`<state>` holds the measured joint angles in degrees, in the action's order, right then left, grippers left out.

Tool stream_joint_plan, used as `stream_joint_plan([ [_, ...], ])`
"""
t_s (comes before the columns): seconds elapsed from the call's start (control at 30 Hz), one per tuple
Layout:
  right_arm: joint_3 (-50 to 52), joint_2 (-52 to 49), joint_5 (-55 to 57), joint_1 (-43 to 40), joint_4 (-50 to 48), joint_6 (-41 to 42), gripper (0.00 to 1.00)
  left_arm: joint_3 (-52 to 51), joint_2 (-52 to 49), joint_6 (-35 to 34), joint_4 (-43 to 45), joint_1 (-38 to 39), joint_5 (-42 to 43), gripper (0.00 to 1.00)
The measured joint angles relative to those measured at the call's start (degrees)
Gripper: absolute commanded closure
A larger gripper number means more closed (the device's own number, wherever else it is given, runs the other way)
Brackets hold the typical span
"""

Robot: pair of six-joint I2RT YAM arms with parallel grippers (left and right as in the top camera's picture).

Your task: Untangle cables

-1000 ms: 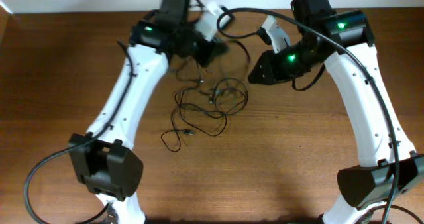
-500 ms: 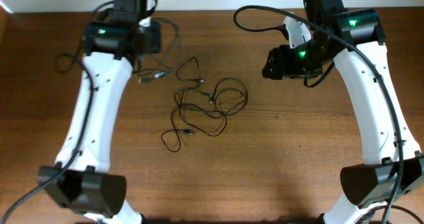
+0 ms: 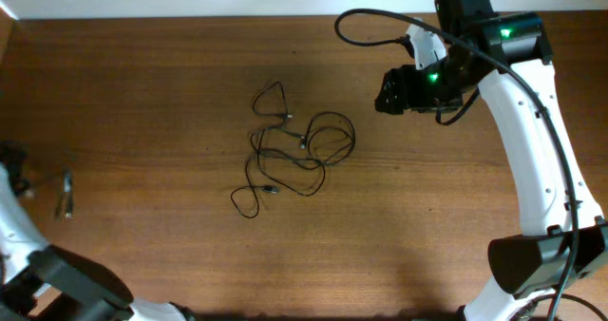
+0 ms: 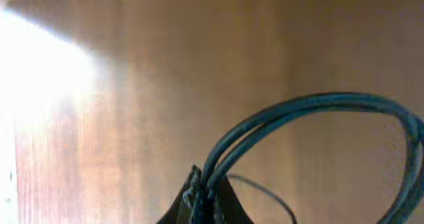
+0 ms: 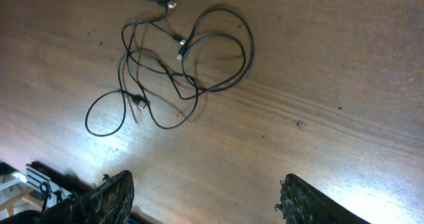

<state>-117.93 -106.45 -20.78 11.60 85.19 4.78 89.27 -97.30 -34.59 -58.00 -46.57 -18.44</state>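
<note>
Centrally on the table (image 3: 456,226) lie the tangled cables (image 3: 299,155), the right claw (image 5: 207,189) spread wide at the overhead's upper right, the left claw (image 4: 202,205) pinching a cable loop (image 4: 311,108).

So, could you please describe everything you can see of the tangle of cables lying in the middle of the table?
The cables are very thin black wires with small metallic plug ends, lying flat in loose, overlapping loops that cross near the middle of the wooden table. A small loop trails out at each end. Only the table touches them; the open right gripper hovers apart from them.
</note>
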Motion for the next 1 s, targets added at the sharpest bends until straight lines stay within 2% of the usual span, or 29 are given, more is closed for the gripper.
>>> stream_joint_plan([
  [0.1,0.0,0.0,0.0,0.0,-0.1,0.0,0.28,-7.6,0.0,-2.2,10.0,-7.6,1.3,1.0],
  [0.13,0.0,0.0,0.0,0.0,-0.1,0.0,0.28,-9.8,0.0,-2.6,13.3,-8.9,2.1,0.86],
  [0.17,0.0,0.0,0.0,0.0,0.0,0.0,0.28,-12.2,0.0,-2.8,16.9,-9.8,3.0,0.64],
  [0.2,0.0,0.0,0.0,0.0,0.1,0.0,0.28,-14.1,0.0,-3.3,18.7,-10.2,3.6,0.21],
  [0.23,0.0,0.0,0.0,0.0,0.2,0.0,0.28,-15.4,0.0,-3.3,20.2,-10.3,3.9,0.01],
  [0.4,0.0,0.0,0.0,0.0,0.3,0.0,0.28,-17.3,0.0,-3.4,22.6,-10.4,4.9,0.01],
  [0.8,3.6,0.0,0.0,0.0,-0.7,0.0,0.28,-17.4,0.5,-3.4,19.7,-10.4,7.8,0.01],
  [1.0,3.6,0.0,0.0,0.0,-1.5,0.0,0.28,-17.6,13.2,-3.5,19.8,-10.4,8.5,0.01],
])
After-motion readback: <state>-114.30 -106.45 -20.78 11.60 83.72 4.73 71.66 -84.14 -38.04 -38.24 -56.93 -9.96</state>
